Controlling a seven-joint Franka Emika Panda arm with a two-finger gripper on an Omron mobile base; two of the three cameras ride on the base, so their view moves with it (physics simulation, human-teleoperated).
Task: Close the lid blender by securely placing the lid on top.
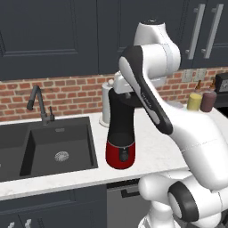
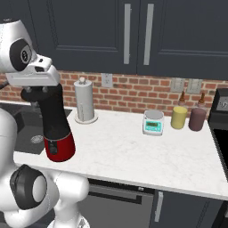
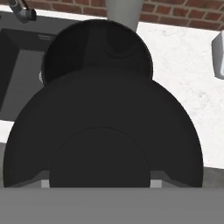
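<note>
Claw first: mine (image 1: 119, 92) sits right at the top of the blender (image 1: 120, 133), and its fingers are hidden behind my own forearm and hand, so I cannot tell how far they are spread or whether they have hold of anything. Directly beneath the claw, in the hand view, a broad black disc (image 3: 103, 131) with a raised round centre covers most of what I see; I take it for the lid, in front of the jar's mouth, which is still largely uncovered. It is not yet seated, so I judge the task to be in its last stage: the lid is brought to the jar, and setting it over the mouth, pressing it home and letting go remain.

To the left of the claw lie the dark sink (image 1: 49, 147) and its faucet (image 1: 39, 104), well below my working height. Just behind the claw stands the paper-towel roll (image 2: 84, 100), close enough to brush on a backward swing. To the right the white counter (image 2: 133, 156) runs open as far as the kitchen scale (image 2: 153, 122) and two bottles (image 2: 189, 116), well apart from me. Straight up looks the freest way out.
</note>
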